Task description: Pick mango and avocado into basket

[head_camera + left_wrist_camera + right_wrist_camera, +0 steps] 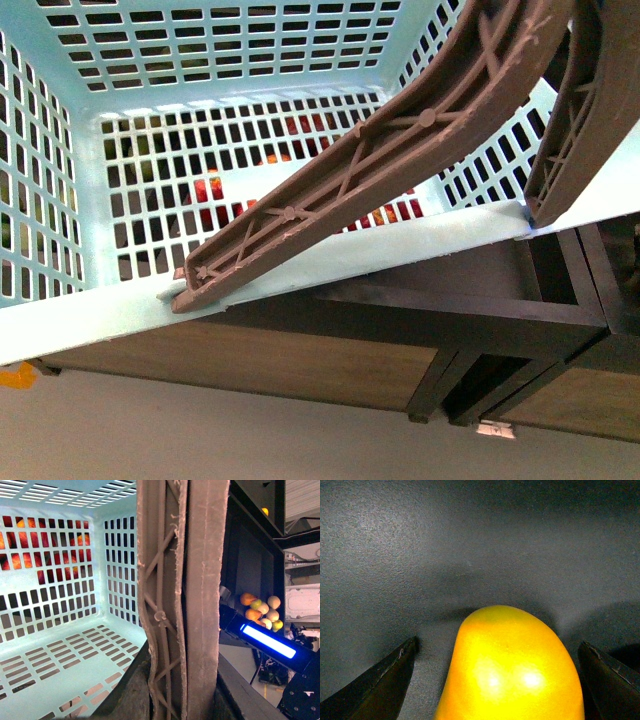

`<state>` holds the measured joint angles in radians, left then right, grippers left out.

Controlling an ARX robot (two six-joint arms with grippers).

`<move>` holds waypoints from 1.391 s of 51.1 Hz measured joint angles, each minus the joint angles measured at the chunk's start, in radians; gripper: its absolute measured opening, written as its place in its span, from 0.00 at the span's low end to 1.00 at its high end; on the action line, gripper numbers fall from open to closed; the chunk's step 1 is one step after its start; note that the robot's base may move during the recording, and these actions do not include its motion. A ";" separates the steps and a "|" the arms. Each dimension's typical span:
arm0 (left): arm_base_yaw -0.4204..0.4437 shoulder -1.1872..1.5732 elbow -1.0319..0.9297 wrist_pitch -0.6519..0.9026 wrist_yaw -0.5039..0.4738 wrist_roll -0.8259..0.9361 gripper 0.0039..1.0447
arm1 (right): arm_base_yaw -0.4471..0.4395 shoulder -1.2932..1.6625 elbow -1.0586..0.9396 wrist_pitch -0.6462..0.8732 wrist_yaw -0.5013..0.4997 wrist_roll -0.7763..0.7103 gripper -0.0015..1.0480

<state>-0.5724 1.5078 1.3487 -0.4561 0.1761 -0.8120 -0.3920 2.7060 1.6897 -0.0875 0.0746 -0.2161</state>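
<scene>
Dark grey matte surface [470,545] fills the right wrist view, and the mango [510,675] sits right on it, smooth and bright yellow with two glossy highlights. The right end effector [498,647] is spread wide around it. Its two dark fingers [380,685] stand one on each side of the fruit, and we see a gap of bare surface between each tip and the skin (the gap is narrower on one side, but neither tip is touching). So the mango is bracketed, not pinched.

From the front view we mostly get the basket [90,315] very close up. It's light teal with slotted walls, and its near rim runs slantwise across the frame. One brown handle [400,150] lies down across the opening, and a second handle [580,110] shows at the right edge. Through the slots in the far wall we can make out some red and yellowish fruit [207,190], too broken up by the slots to identify. A dark furniture frame [480,300] with wood panels and a grey floor [200,430] show below the basket.

The left wrist view looks into the basket's slotted inside, with the brown handle right in front of the lens. Off to the side there's a little pile of orange and pale fruit [262,612] on a dark shelf, plus a glowing blue bar [267,641]. We can't tell whether the left end effector is spread or closed.
</scene>
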 joint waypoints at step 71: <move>0.000 0.000 0.000 0.000 0.000 0.000 0.19 | -0.072 -0.818 -0.667 0.335 -0.493 0.132 0.55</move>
<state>-0.5724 1.5074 1.3487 -0.4561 0.1761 -0.8120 -0.4644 1.8885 1.0225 0.2474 -0.4187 -0.0841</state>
